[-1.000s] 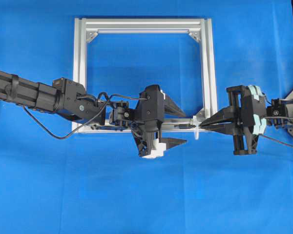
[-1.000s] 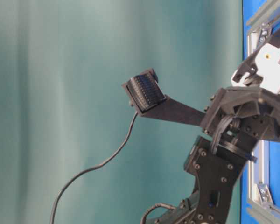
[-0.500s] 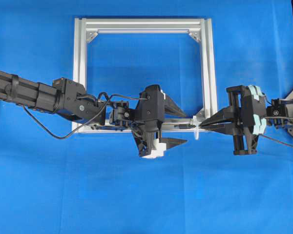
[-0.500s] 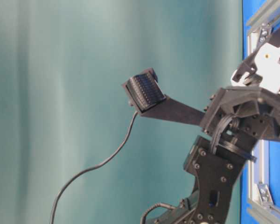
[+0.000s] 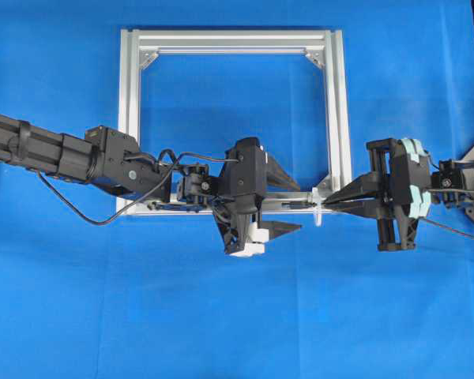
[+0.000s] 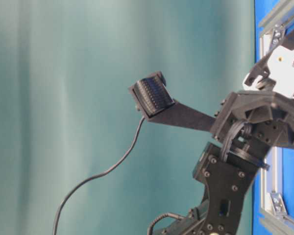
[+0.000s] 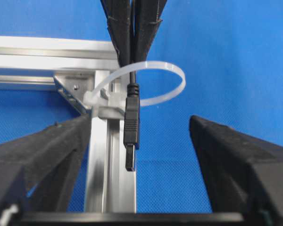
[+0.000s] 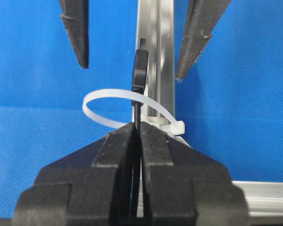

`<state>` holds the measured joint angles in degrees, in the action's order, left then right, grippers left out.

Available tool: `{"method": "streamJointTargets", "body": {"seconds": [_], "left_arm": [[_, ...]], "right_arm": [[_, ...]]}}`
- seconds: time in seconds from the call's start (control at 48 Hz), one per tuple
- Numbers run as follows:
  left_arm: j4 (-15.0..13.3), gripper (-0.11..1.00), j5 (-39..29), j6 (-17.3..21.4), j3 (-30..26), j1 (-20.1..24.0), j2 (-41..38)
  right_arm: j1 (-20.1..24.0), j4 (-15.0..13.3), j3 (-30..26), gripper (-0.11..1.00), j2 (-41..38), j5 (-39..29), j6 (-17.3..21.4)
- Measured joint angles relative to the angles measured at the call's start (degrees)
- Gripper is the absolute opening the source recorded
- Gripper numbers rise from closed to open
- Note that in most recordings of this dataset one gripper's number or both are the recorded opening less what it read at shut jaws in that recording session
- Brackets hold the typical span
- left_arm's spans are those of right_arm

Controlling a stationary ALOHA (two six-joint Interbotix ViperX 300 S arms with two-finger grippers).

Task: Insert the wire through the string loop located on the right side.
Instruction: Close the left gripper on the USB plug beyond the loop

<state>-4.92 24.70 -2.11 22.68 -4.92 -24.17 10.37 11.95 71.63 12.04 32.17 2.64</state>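
The wire runs out of my right gripper [image 8: 139, 126], which is shut on it just behind the string loop [image 8: 104, 113]. The wire's dark plug [image 8: 140, 70] sticks out past the loop, over the frame's bottom rail. In the left wrist view the plug [image 7: 131, 127] hangs through the white loop [image 7: 172, 87]. My left gripper [image 7: 140, 120] is open, one finger on each side of the plug and apart from it. From overhead, the left gripper [image 5: 299, 207] faces the right gripper [image 5: 325, 206] across the loop [image 5: 317, 212] at the frame's lower right corner.
The silver aluminium frame [image 5: 336, 103] lies flat on the blue cloth, with corner brackets inside it. The left arm stretches over its bottom rail from the left. A ribbed wrist camera [image 6: 154, 95] and a thin black cable show in the table-level view.
The left gripper's fingers have drawn a little closer together around the plug. The right gripper and the wire have stayed where they were.
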Motion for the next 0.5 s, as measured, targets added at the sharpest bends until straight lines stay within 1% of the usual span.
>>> {"method": "streamJointTargets", "body": {"seconds": [0.146,0.187,0.208,0.437,0.5], "left_arm": [[0.0,0.22,-1.23,0.0,-0.79,0.0,-0.26],[0.0,0.11,-1.41,0.26,-0.88,0.0,-0.26],[0.0,0.08,-1.49,0.35,-0.88,0.09,-0.26],[0.0,0.08,-1.49,0.44,-0.88,0.35,-0.35],[0.0,0.08,-1.49,0.44,-0.97,0.35,-0.35]], "right_arm": [[0.0,-0.09,0.0,-0.04,0.0,0.0,0.0],[0.09,-0.09,0.0,-0.04,0.0,0.0,-0.09],[0.09,-0.18,-0.09,-0.04,0.0,0.0,-0.09],[0.0,-0.7,-0.09,-0.03,0.0,0.0,-0.09],[0.0,-0.79,0.0,-0.02,0.0,0.0,0.0]]}}
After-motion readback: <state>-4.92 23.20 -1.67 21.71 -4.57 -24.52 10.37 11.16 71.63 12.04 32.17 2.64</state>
